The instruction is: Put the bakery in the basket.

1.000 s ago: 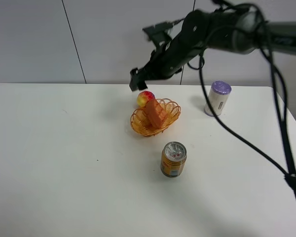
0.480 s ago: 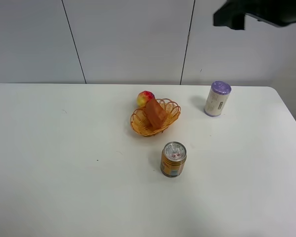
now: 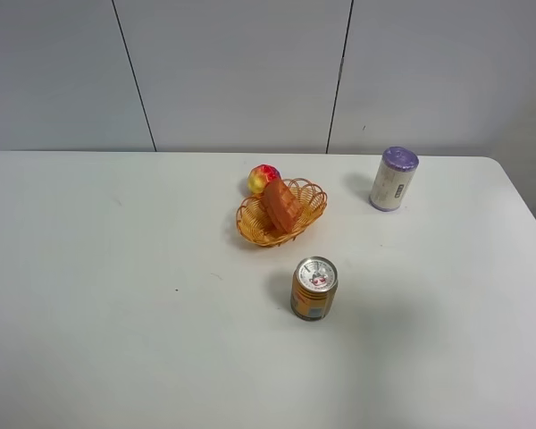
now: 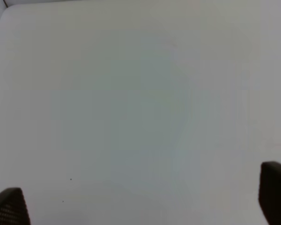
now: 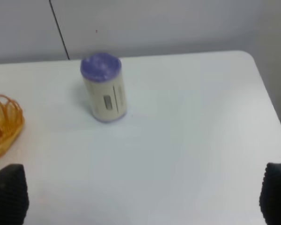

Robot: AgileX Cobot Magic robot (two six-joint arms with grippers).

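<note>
Inside the basket (image 3: 281, 214) the bakery (image 3: 282, 206) leans on the rim and might tip out if jostled; both arms' jaws are spread, empty.

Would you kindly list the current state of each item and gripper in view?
bakery: lying in the basket, tilted.
basket: upright, holding the bakery.
fruit: outside, behind the basket.
can: upright, unopened.
canister: upright, lid on.
left gripper: open, empty.
right gripper: open, empty.
</note>
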